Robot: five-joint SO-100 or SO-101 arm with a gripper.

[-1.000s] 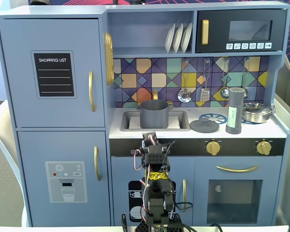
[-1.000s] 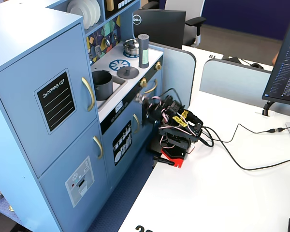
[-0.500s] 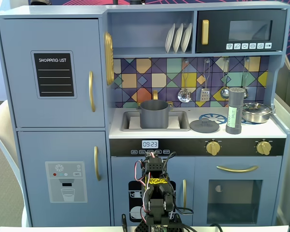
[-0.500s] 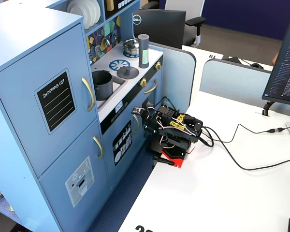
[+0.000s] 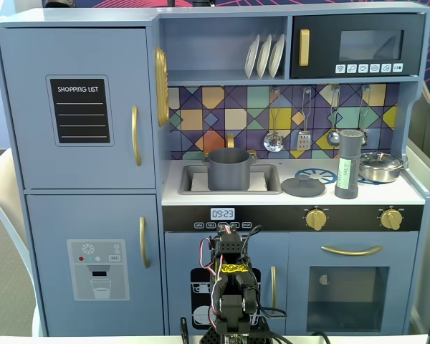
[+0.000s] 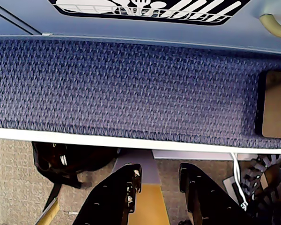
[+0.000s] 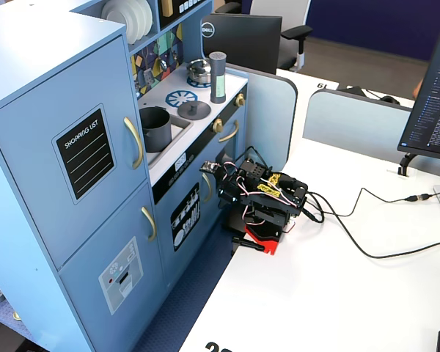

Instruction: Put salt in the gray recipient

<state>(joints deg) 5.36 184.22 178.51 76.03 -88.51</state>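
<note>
The salt (image 5: pixel 348 165) is a tall dark-gray shaker with a pale green label. It stands upright on the right side of the toy kitchen counter, also seen in the other fixed view (image 7: pixel 218 77). The gray recipient (image 5: pixel 229 169) is a matte dark pot sitting in the sink (image 7: pixel 156 129). My arm (image 5: pixel 229 283) is folded low in front of the kitchen, on the white table's edge (image 7: pixel 264 202), far below both. In the wrist view my gripper (image 6: pixel 160 171) points down at the floor, its jaws apart with nothing between them.
A flat gray lid (image 5: pixel 303 186) lies on the counter between sink and salt. A shiny steel pan (image 5: pixel 380 166) sits right of the salt. A blue fabric strip (image 6: pixel 131 84) and the kitchen's lower door (image 6: pixel 145 7) fill the wrist view. Cables (image 7: pixel 367 242) cross the white table (image 7: pixel 337 301).
</note>
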